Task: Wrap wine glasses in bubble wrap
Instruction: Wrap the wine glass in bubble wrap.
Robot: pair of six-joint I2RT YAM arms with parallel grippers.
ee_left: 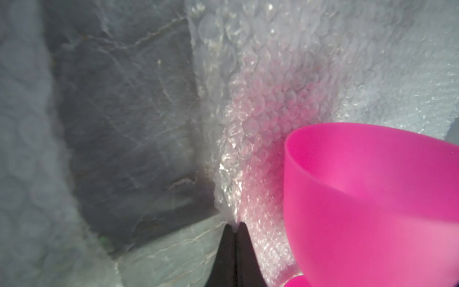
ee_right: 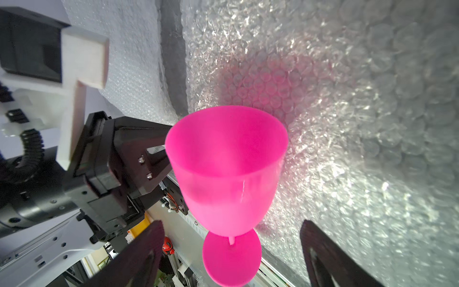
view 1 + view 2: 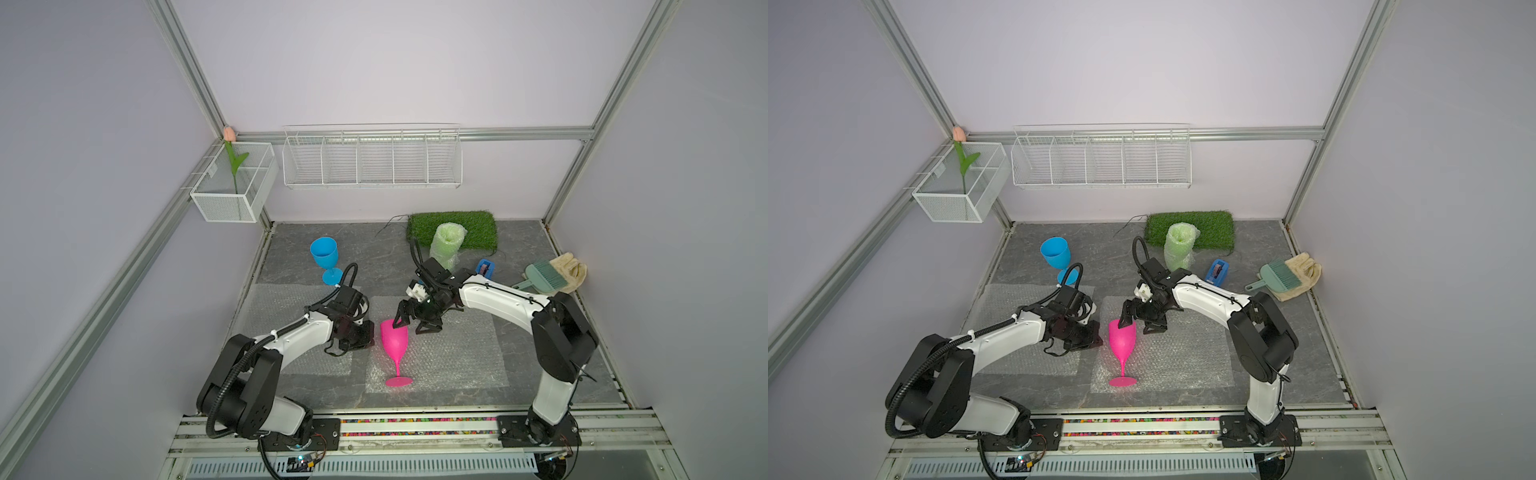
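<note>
The hot pink wine glass [image 3: 394,343] [image 3: 1122,341] lies on its side on a clear bubble wrap sheet [image 3: 453,357], rim to the back and foot towards the front rail. My left gripper [image 1: 234,227] is shut on that sheet's left edge, beside the bowl [image 1: 372,198]. My right gripper [image 3: 415,325] [image 2: 231,227] is open over the rim, its fingers apart from the bowl [image 2: 226,169]. A second sheet [image 3: 282,320] lies flat under the left arm. The blue glass [image 3: 324,254] stands at the back left. The green glass [image 3: 446,245] stands wrapped by the grass mat.
The grass mat [image 3: 469,226] lies at the back. A blue tape dispenser [image 3: 485,268], a teal brush and dustpan [image 3: 540,277] and a cream glove [image 3: 573,268] sit at the right. White wire baskets [image 3: 372,160] hang on the back wall, and a mesh box [image 3: 232,199] holds a tulip.
</note>
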